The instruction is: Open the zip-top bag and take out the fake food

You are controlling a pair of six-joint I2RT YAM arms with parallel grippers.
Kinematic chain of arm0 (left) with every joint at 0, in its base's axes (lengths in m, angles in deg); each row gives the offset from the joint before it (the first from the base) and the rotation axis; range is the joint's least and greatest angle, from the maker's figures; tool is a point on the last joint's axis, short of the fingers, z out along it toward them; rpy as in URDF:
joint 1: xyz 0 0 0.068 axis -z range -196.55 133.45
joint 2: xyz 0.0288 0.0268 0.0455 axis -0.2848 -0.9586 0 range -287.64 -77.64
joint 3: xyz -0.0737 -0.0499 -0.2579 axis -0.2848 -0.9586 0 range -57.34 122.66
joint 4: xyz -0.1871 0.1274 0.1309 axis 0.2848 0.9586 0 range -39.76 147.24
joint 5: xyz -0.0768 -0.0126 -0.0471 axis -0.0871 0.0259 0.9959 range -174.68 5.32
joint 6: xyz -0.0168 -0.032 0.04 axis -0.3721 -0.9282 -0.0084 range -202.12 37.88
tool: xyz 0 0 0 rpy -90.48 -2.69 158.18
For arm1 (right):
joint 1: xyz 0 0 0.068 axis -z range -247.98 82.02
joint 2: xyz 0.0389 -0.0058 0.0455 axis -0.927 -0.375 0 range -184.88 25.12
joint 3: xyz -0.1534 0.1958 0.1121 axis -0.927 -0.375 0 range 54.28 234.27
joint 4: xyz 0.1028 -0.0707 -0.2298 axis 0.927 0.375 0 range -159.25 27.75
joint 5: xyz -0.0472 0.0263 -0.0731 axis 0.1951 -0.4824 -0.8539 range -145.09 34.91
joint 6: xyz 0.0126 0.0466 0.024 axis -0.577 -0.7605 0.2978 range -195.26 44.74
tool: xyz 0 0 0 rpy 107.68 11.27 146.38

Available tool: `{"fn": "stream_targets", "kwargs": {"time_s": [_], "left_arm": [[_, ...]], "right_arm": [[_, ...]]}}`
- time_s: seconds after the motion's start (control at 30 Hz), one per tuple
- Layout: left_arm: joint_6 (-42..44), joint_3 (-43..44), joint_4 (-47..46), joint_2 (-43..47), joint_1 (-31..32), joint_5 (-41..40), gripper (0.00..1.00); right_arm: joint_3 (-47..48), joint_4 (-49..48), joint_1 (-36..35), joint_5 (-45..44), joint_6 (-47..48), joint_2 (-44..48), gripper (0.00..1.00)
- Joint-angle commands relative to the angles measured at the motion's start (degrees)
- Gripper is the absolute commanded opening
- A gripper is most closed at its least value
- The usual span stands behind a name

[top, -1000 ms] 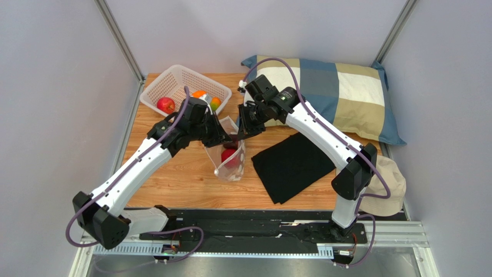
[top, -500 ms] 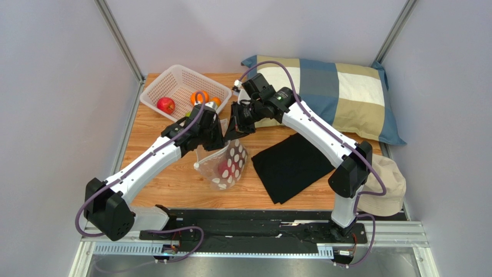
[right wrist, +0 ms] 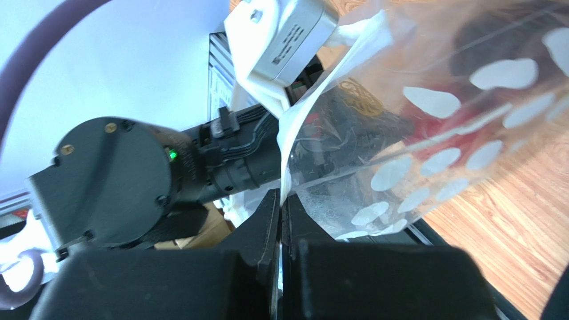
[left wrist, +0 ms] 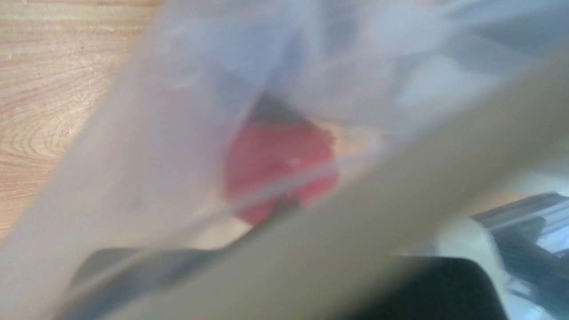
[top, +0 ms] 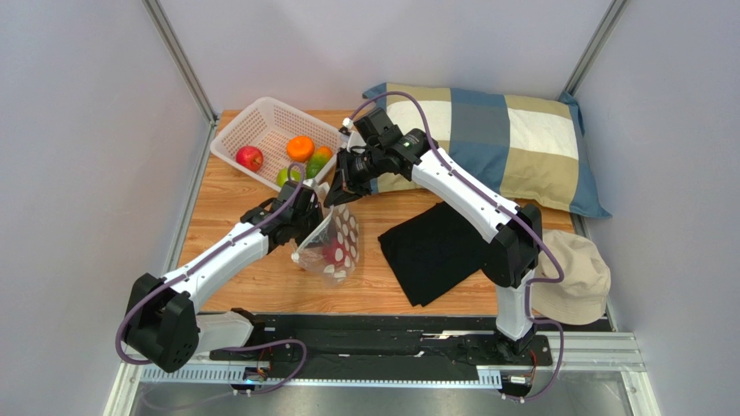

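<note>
Wooden table (top: 278, 290), right claw (right wrist: 280, 200) pinching bag (right wrist: 434, 120) — wrist and top views

Top view bright, even; left wrist blurred, perhaps too close.

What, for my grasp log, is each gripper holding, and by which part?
Right gripper pinches the zip-top bag by its white top strip; left gripper is reaching into the bag's open mouth, hold unclear.
</note>
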Motion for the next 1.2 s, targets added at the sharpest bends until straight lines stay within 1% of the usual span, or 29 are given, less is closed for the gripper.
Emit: {"fn": "stream_targets", "kwargs": {"time_s": [0.0, 0.07, 0.1, 0.13, 0.17, 0.23, 0.27, 0.3, 0.33, 0.37, 0.4, 0.43, 0.47, 0.5, 0.53, 0.57, 0.6, 0.63, 0.7, 0.77, 0.83, 0.9, 0.97, 1.03, 1.17], "left_arm": [[-0.64, -3.12, -5.24, 2.59, -0.89, 3.5, 0.0], [-1.34, -4.37, -7.17, 3.3, -0.89, 3.43, 0.0], [-1.34, -4.72, -7.36, 3.13, -0.89, 3.17, 0.01], [-1.26, -4.72, -7.36, 2.7, -0.89, 2.99, 0.05], [-1.08, -4.64, -7.62, 2.17, -0.89, 2.99, 0.07], [-0.9, -4.46, -7.97, 0.5, -0.89, 4.21, 0.13], [-0.9, -4.46, -8.67, -0.03, -0.89, 4.91, 0.15], [-0.73, -4.46, -9.11, -0.82, -0.89, 5.79, 0.16], [-0.55, -4.46, -9.64, -1.35, -0.89, 7.54, 0.2], [-0.38, -4.46, -9.91, -1.61, -0.8, 7.82, 0.23], [-0.29, -4.37, -9.82, -2.05, -0.89, 7.73, 0.28], [0.15, -4.37, -9.82, -2.32, -0.89, 7.65, 0.35], [0.41, -4.2, -9.65, -2.49, -0.89, 7.82, 0.38], [0.85, -3.76, -9.38, -3.02, -0.89, 7.91, 0.41], [1.11, -3.67, -9.29, -3.37, -0.89, 8.52, 0.47], [1.29, -3.41, -8.25, -3.63, -0.89, 8.18, 0.51], [1.55, -2.97, -7.89, -4.07, -0.89, 7.74, 0.53], [1.99, -2.79, -7.8, -4.25, -0.8, 7.47, 0.58], [2.69, -1.83, -7.36, -5.39, -0.89, 7.64, 0.62], [3.84, -0.69, -6.57, -6.97, -0.89, 8.96, 0.65], [3.75, 0.46, -6.65, -9.25, -0.89, 9.31, 0.66], [3.58, 0.55, -7.27, -10.49, -0.89, 9.93, 0.66], [3.49, 0.55, -7.8, -11.02, -0.89, 10.02, 0.67], [3.49, 0.46, -7.97, -11.37, -0.89, 10.19, 0.68], [2.7, 0.46, -8.41, -12.25, -0.89, 11.25, 0.69]], "right_arm": [[2.94, -3.34, 0.0, 1.95, -2.94, -0.21, 0.0], [1.9, -3.6, 0.09, 1.86, -3.2, -0.12, 0.0], [1.37, -3.87, 0.0, 2.39, -3.38, 0.05, 0.03], [0.84, -3.96, 0.09, 3.0, -3.21, 0.4, 0.1], [-0.91, -3.87, 0.09, 4.14, -2.86, 0.76, 0.28], [-3.9, -3.0, 1.05, 4.15, -0.4, 3.55, 0.47], [-5.74, -2.64, 1.84, 2.76, 0.39, 4.79, 0.58], [-10.63, -2.47, 4.28, 2.22, 1.01, 6.28, 0.61], [-13.03, -2.72, 5.7, 1.87, 1.8, 7.6, 0.64], [-14.88, -2.55, 7.19, 1.6, 2.41, 9.53, 0.64], [-18.38, -2.29, 10.43, 2.04, 2.77, 10.33, 0.64], [-19.98, -3.07, 11.85, 2.65, 2.42, 11.21, 0.65], [-21.74, -3.95, 13.17, 3.18, 1.98, 13.13, 0.65], [-23.67, -4.57, 14.84, 3.01, 1.98, 13.76, 0.65], [-24.47, -5.36, 15.29, 2.49, 2.07, 14.11, 0.64], [-24.83, -5.54, 15.29, 1.87, 3.03, 14.12, 0.62], [-25.09, -5.63, 15.29, 2.13, 3.3, 12.55, 0.58], [-25.96, -5.63, 15.21, 2.82, 3.21, 11.67, 0.54], [-26.5, -5.63, 15.21, 2.93, 4.52, 9.91, 0.49], [-28.25, -7.46, 14.94, 1.08, 5.4, 9.29, 0.34], [-28.26, -8.35, 14.5, 1.86, 5.5, 6.4, 0.17], [-26.25, -8.0, 12.93, 1.52, 6.8, 4.11, 0.15], [-24.58, -7.39, 11.78, 0.38, 7.69, 0.77, 0.1], [-24.3, -7.56, 10.29, 0.02, 8.04, -2.21, 0.06], [-25.44, -9.05, 8.53, -1.12, 9.1, -5.03, 0.02]]}}
